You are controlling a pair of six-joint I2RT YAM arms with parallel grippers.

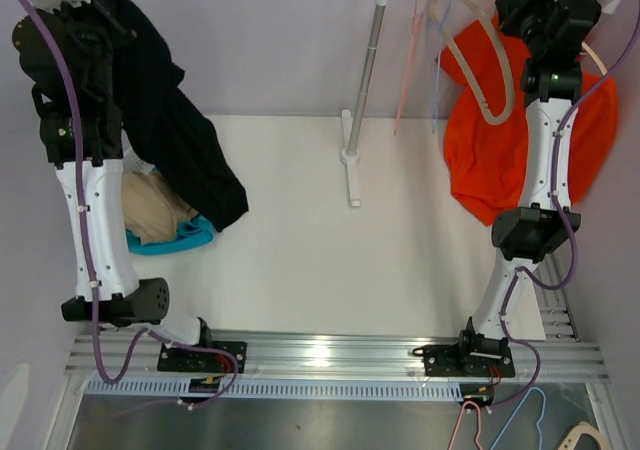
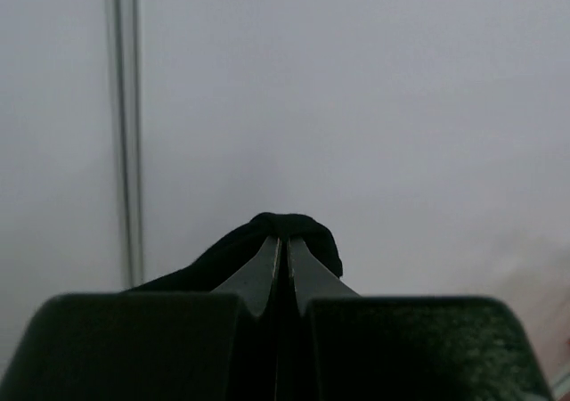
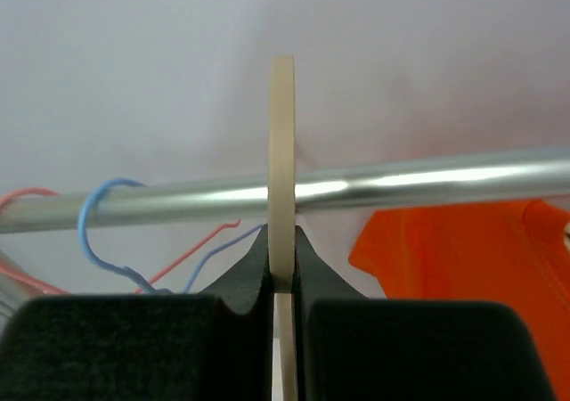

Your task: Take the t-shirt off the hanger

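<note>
Left gripper (image 2: 285,245) is pinched shut on a fold of the black t-shirt (image 1: 185,140). The shirt hangs down from it over the far left corner of the table (image 1: 320,260). The right gripper (image 3: 282,241) is shut tight on the flat tan hanger (image 3: 282,151), up by the shiny rail (image 3: 427,183) over the far right corner. Shirt and hanger are well apart, so I think the shirt is already off. What is left looks like putting it down.

To do that well, the left arm should come down slowly until the shirt lies on the table, and only then let go. A drop from high up could land it half off the left edge. The right arm should hold the hanger quite steady, or hook it on the rail.

A pile of clothes (image 1: 155,215), tan and blue-green, lies at the left edge right under the shirt, and its hem touches the pile. The rack pole (image 1: 372,60) stands at the middle of the far edge. An orange shirt (image 1: 480,160) hangs on the rail beside the right arm. A blue wire hanger (image 3: 89,214) and a red one (image 3: 27,194) hang there too and could catch the tan hanger.
</note>
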